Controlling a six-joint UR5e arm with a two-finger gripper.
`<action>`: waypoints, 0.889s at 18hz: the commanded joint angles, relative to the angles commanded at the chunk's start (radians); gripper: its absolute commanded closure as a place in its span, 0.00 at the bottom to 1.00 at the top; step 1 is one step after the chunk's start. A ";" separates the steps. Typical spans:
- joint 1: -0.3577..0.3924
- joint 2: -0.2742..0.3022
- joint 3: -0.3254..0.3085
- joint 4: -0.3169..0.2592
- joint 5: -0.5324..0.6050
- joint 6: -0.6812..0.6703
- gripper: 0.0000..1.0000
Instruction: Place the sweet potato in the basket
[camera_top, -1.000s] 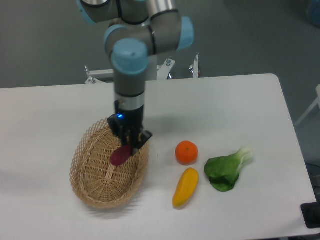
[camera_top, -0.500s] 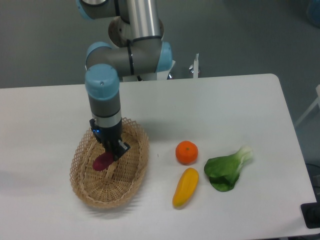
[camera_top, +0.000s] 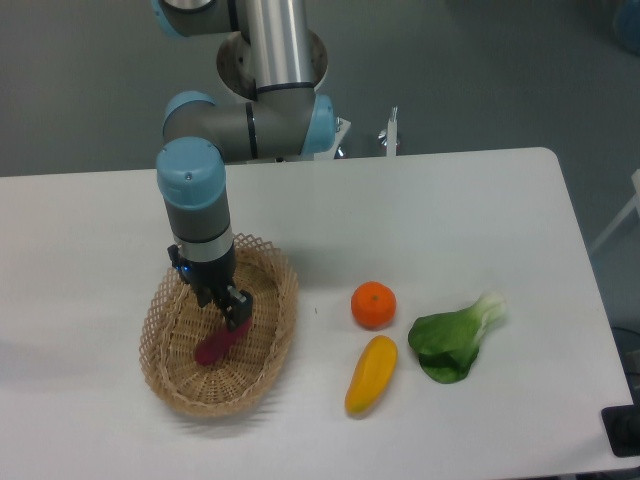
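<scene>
The sweet potato (camera_top: 215, 346) is a small magenta tuber, down inside the oval wicker basket (camera_top: 165, 375) at the left of the table. It lies tilted, low end toward the basket's front left. My gripper (camera_top: 236, 314) points down into the basket, and its fingers are closed on the potato's upper right end. The potato rests at or just above the basket floor; I cannot tell whether it touches.
A round orange fruit (camera_top: 373, 304), a yellow elongated vegetable (camera_top: 371, 374) and a green leafy bok choy (camera_top: 456, 339) lie to the right of the basket. The arm's base stands behind the table's far edge.
The gripper has carried the sweet potato leftward and down into the middle of the basket. The potato now sits lower.
</scene>
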 joint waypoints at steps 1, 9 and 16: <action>0.000 0.002 0.020 0.001 -0.002 -0.002 0.00; 0.024 0.018 0.106 0.000 0.106 -0.022 0.00; 0.188 0.116 0.114 -0.142 0.147 0.145 0.00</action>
